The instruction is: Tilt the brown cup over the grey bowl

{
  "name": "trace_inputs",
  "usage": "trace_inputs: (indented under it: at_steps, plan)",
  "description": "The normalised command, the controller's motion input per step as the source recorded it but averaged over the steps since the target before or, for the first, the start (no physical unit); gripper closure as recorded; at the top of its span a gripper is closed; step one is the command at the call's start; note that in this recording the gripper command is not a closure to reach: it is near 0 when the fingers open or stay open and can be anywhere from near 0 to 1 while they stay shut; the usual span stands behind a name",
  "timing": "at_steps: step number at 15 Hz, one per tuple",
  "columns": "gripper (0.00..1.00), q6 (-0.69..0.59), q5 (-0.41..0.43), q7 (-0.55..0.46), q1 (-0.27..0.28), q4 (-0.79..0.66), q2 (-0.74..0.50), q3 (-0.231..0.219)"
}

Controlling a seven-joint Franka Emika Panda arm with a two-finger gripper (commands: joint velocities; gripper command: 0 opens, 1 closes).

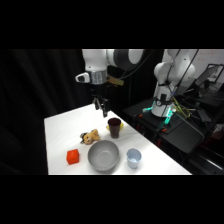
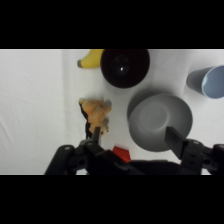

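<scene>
A: The brown cup [image 1: 115, 127] — where do you have it?

B: You'll find it upright on the white worktop [image 1: 60, 129], toward the far edge, with the grey bowl [image 1: 103, 155] nearer the camera and a little to the picture's left of it. The two stand close but apart.

A: And the arm?

B: Your arm comes in from the upper right, bends over the worktop, and the gripper [image 1: 102, 106] points down from above, hanging clear of the surface. In your wrist view the gripper [image 2: 132, 140] shows its two dark fingers spread wide apart, one over the toy and one over the bowl's rim, with nothing between them.

A: What else sits around it?

B: A small tan plush toy [image 1: 90, 136] lies just left of the cup in the side view. A red block [image 1: 73, 157] sits left of the bowl, and a pale blue cup [image 1: 133, 157] stands just right of the bowl. In your wrist view a yellow banana [image 2: 90, 58] peeks out beside the brown cup [image 2: 125, 67].

A: How does the cup lie to the gripper?

B: Below it and slightly to the picture's right in the side view, not touching. From the wrist you look down into its dark mouth, beyond the grey bowl [image 2: 159, 121].
</scene>
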Motion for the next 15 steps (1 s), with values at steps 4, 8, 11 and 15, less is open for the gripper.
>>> trace_inputs:
  at_steps: [4, 8, 11, 15]
  plan:
    - [0.0, 0.01, 0.042, 0.01, -0.017, -0.08, -0.07, 0.023]
    - [0.0, 0.11, 0.224, 0.03, -0.024, -0.27, -0.19, 0.03]
    - [0.0, 0.25, 0.349, 0.05, -0.015, -0.39, -0.26, 0.046]
    - [0.0, 0.43, 0.261, 0.13, 0.028, -0.4, -0.2, 0.065]
